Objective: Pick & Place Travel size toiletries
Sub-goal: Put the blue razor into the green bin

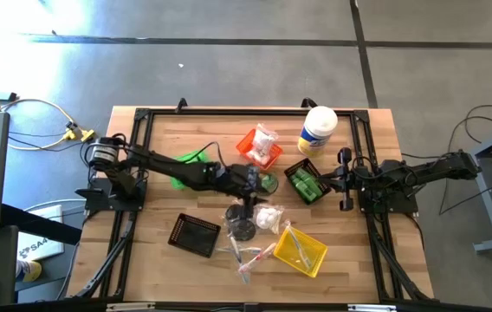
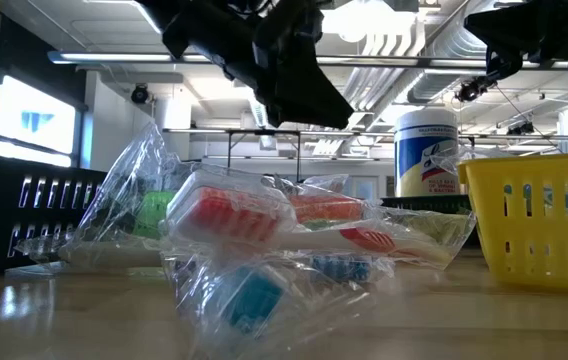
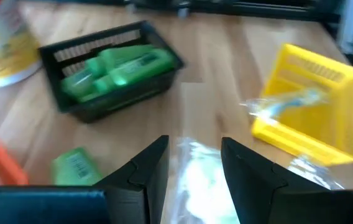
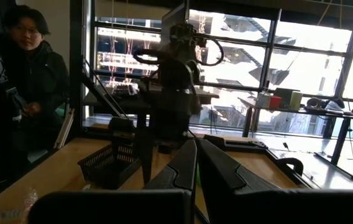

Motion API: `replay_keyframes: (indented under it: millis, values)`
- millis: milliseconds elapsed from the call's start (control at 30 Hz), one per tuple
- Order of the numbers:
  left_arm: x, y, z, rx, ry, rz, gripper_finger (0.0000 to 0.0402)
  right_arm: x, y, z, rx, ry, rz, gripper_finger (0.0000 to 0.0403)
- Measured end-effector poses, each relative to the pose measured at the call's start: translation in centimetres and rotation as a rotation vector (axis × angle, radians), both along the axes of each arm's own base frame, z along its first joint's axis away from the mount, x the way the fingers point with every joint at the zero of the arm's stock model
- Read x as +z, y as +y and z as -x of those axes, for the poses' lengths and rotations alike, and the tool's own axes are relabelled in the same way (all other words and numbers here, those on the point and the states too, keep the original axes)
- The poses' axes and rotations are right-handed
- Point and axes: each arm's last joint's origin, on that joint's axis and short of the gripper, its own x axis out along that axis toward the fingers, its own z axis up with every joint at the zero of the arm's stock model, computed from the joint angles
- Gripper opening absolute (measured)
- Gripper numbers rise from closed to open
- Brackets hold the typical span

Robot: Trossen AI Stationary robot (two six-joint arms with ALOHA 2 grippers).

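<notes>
My left gripper [image 3: 195,142] hangs over the table's middle [image 1: 256,189], pointing toward the right edge and slanting down. A white crinkly packet [image 3: 195,180] lies on the table below its open, empty fingers. In the high view a white packet [image 1: 269,217] shows just on the gripper's near side. A green mini bottle [image 3: 74,165] lies on the wood beside the fingers. Clear-wrapped toothbrushes [image 1: 246,256] lie in a heap toward the near edge. My right gripper [image 4: 196,163] waits shut at the table's right side [image 1: 343,180], holding nothing. My left gripper has nothing between the inner faces of its two fingers [image 3: 151,168]. The fingers come from the table's left, slanting down. The view is blurred and looks along the fingers.
A black bin with green items [image 1: 307,184] and a yellow bin [image 1: 302,251] lie ahead of my left gripper. An orange bin [image 1: 259,149] and a tall canister [image 1: 319,130] stand at the back. A flat black bin [image 1: 194,234] sits near left. A person [image 4: 27,74] stands beyond the table.
</notes>
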Motion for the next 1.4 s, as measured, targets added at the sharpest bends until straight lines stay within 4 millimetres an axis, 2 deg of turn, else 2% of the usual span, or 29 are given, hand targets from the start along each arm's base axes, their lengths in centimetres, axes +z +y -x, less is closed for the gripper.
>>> replay_keyframes:
  millis: [167,400,700,867,1067,1300,1400]
  values:
    - [-1.8,-1.9,1.0,-0.075,-0.07,-0.04,0.0143,0.0,0.0,0.0,0.003,0.0,-0.004,0.0009]
    - [-3.0,-1.8,4.0,-0.078,-0.16,-0.037,0.0143,0.0,0.0,0.0,0.005,0.0,-0.01,0.0009]
    - [-1.2,-1.3,8.6,-0.106,-0.255,-0.082,0.0143,0.0,0.0,0.0,0.003,-0.003,-0.012,0.0009]
    - [-0.7,-1.0,11.0,-0.124,-0.287,-0.138,0.0143,0.4,-0.2,0.0,-0.057,-0.042,-0.018,0.0009]
    - [1.2,-0.7,13.4,-0.135,-0.335,-0.184,0.0143,1.2,-0.3,0.2,-0.089,-0.117,0.002,0.0009]
    - [1.8,-0.4,15.8,-0.139,-0.328,-0.185,0.0143,1.7,-0.1,0.3,-0.031,-0.173,-0.015,0.0009]
    - [1.7,-0.3,16.5,-0.139,-0.328,-0.186,0.0143,1.8,-0.3,0.1,-0.099,-0.185,-0.022,0.0009]
